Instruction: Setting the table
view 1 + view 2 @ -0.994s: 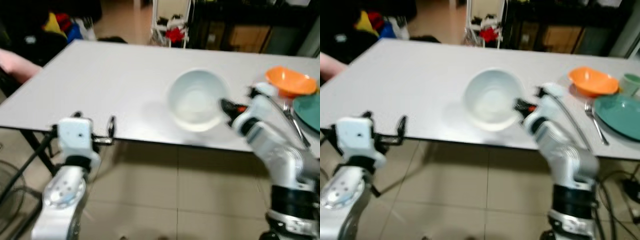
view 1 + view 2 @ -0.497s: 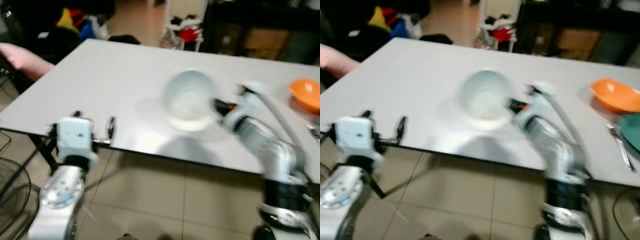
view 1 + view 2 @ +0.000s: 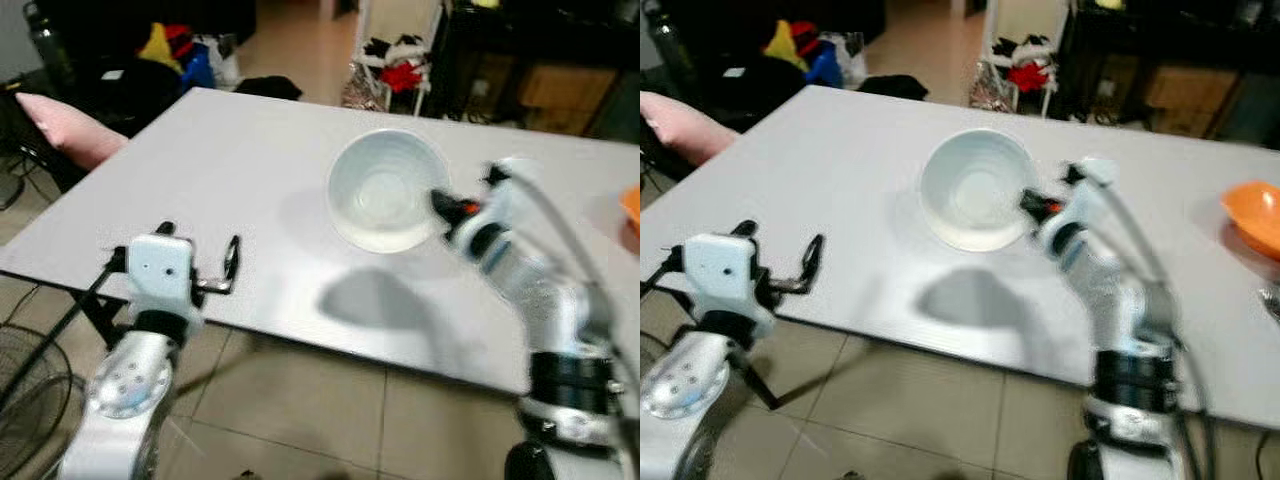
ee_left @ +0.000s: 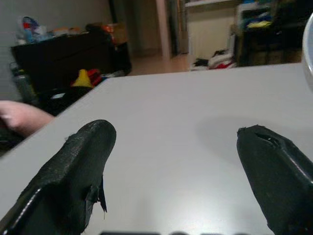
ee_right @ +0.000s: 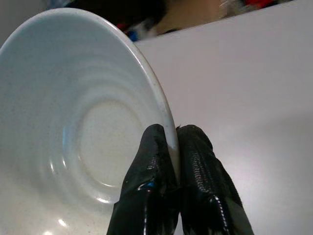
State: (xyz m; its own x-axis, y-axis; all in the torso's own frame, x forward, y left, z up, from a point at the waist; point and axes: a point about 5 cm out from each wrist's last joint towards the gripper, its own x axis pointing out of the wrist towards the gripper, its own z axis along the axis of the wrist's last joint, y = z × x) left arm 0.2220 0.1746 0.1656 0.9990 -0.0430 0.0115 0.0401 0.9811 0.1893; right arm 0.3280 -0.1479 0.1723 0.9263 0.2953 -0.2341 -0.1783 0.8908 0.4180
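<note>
White bowl (image 3: 386,190) rim pinched in right gripper (image 5: 175,139), above table (image 3: 220,170)

The right gripper (image 3: 1032,201) holds a white bowl (image 3: 975,188) by its rim, lifted above the grey table (image 3: 840,160); the bowl's shadow lies on the table below it. The left gripper (image 3: 790,262) hangs at the table's near edge, fingers apart. An orange bowl (image 3: 1254,215) sits far right.
</note>
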